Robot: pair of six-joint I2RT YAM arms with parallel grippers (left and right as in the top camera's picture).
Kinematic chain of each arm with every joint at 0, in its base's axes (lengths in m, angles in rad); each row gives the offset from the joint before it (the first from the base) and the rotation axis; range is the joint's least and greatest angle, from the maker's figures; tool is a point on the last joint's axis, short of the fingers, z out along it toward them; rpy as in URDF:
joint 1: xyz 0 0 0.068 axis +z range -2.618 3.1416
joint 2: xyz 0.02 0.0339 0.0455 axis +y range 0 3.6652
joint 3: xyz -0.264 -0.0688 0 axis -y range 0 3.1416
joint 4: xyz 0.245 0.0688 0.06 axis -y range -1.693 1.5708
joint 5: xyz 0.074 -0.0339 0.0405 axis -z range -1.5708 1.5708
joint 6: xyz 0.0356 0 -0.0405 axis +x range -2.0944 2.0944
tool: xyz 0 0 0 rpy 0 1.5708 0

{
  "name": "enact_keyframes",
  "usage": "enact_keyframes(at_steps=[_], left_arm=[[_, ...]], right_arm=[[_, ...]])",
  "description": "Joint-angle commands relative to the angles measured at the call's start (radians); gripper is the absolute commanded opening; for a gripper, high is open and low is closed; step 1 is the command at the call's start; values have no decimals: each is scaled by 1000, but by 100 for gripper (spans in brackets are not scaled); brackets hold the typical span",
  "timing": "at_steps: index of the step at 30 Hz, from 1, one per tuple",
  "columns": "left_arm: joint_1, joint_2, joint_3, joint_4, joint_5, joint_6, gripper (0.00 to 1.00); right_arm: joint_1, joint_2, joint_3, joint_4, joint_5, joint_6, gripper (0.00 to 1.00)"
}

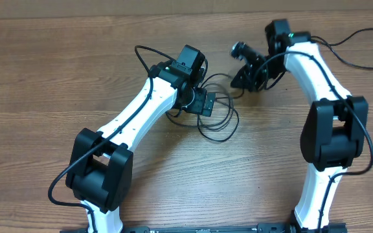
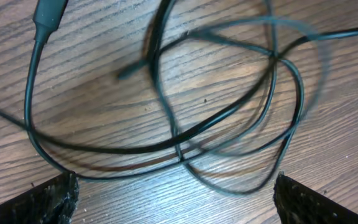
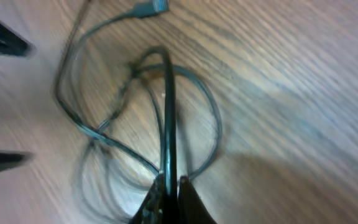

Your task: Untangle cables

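On the wooden table (image 1: 44,71), the left gripper (image 1: 204,102) hovers close over the cables (image 1: 222,126), released and holding nothing. Its two fingertips (image 2: 53,199) stand wide apart on either side of the tangle, with thin black loops crossing one another between them. A thicker plug end (image 2: 48,15) lies at the top left of that wrist view. Further right, the right gripper (image 3: 169,198) is clenched on one black cord (image 3: 168,106), which runs straight out from its fingers across the looped cords on the wood.
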Motion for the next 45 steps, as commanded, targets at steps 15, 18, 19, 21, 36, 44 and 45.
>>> enact_keyframes(at_steps=[15, 18, 19, 21, 36, 44, 45], left_arm=[[2, 2, 2, 1, 8, -11, 100], [2, 2, 2, 1, 8, -11, 100], [2, 2, 2, 1, 8, -11, 100], [2, 2, 2, 1, 8, -11, 100], [2, 2, 2, 1, 8, -11, 100], [3, 2, 2, 1, 8, -11, 100], [3, 2, 2, 1, 8, -11, 100]], right_arm=[[0, -300, 484, -229, 54, 229, 4], [0, -331, 493, -228, 54, 228, 4], [0, -340, 495, -226, 60, 228, 4], [0, -359, 496, -217, 93, 228, 4], [0, -514, 496, -97, 252, 228, 4], [0, -580, 496, -30, 253, 228, 4], [0, -582, 496, -35, 253, 228, 4]])
